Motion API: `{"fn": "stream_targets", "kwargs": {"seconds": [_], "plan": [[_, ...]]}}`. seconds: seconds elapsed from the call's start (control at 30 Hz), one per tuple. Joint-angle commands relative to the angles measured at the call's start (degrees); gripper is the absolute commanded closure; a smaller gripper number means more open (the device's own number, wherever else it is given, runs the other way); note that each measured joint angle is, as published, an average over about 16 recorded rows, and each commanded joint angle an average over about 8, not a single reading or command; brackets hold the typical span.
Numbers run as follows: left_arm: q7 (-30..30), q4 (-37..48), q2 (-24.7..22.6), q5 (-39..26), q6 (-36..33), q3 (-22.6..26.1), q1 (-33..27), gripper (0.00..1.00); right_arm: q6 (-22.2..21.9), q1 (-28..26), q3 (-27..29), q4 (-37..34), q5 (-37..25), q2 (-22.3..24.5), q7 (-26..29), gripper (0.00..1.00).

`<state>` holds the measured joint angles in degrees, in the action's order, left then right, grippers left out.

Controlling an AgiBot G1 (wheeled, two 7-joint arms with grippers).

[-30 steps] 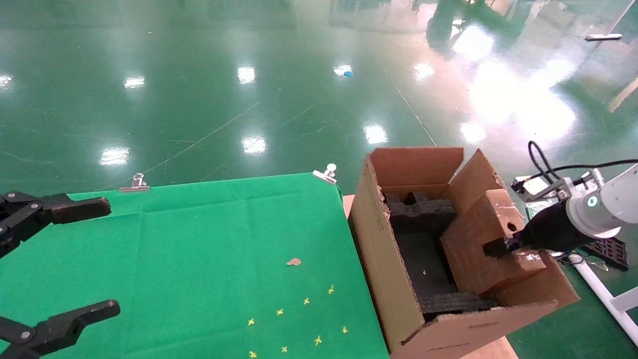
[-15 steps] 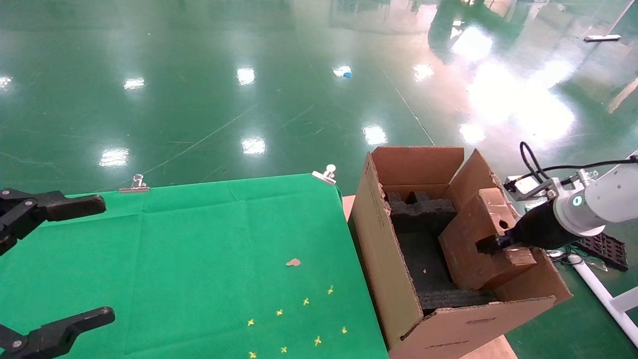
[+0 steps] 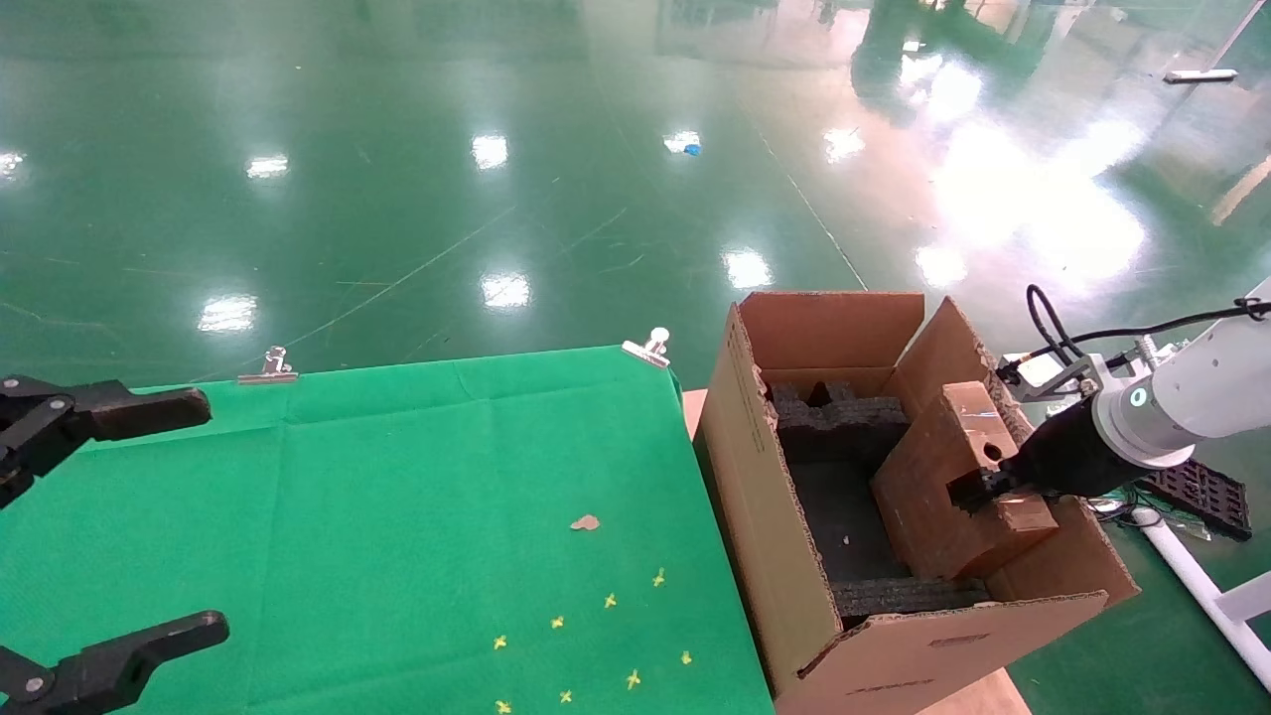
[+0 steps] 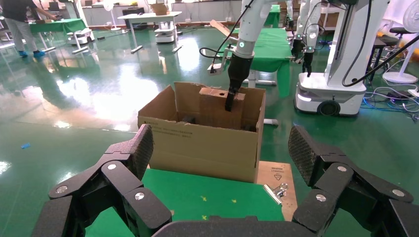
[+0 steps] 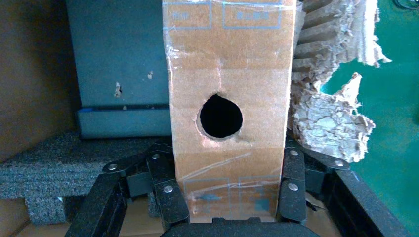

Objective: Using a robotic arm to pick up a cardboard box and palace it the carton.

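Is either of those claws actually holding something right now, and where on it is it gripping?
Yes. The right gripper clamps the cardboard box by its two opposite side faces, near the end below its round hole, over the carton. The left gripper is open and holds nothing.

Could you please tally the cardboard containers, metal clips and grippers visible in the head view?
Cardboard containers: 2, the cardboard box and the carton
Metal clips: 2
Grippers: 2, left gripper and right gripper
Total: 6

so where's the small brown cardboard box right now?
Head view, right side: the small scuffed brown cardboard box sits tilted inside the large corrugated carton, clamped by the right gripper, against the carton's right wall.
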<state>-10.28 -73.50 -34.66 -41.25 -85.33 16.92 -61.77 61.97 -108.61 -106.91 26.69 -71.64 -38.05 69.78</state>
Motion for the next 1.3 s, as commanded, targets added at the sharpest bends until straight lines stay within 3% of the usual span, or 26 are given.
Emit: {"fn": "stream_targets", "kwargs": {"seconds": [0.03,0.5,0.7,1.03,1.3], "plan": [[0.0,0.0,0.0,0.0,0.0,0.0,0.0,0.00,0.2,-0.1,0.0,-0.7,0.0,-0.4,-0.3,0.00],[0.0,0.0,0.0,0.0,0.0,0.1,0.0,0.00,1.5,-3.3,0.1,-1.3,-0.9,-0.9,-1.2,0.00],[0.0,0.0,0.0,0.0,0.0,0.1,0.0,0.00,2.6,-9.4,1.1,1.7,-1.4,0.1,-2.7,0.00],[0.1,0.0,0.0,0.1,0.0,0.1,0.0,0.00,5.2,-27.9,2.9,16.5,-7.0,4.4,-2.2,0.00],[0.1,0.0,0.1,0.1,0.1,0.1,0.0,0.00,2.9,-33.2,4.1,30.6,-9.9,10.2,2.4,0.00]]}}
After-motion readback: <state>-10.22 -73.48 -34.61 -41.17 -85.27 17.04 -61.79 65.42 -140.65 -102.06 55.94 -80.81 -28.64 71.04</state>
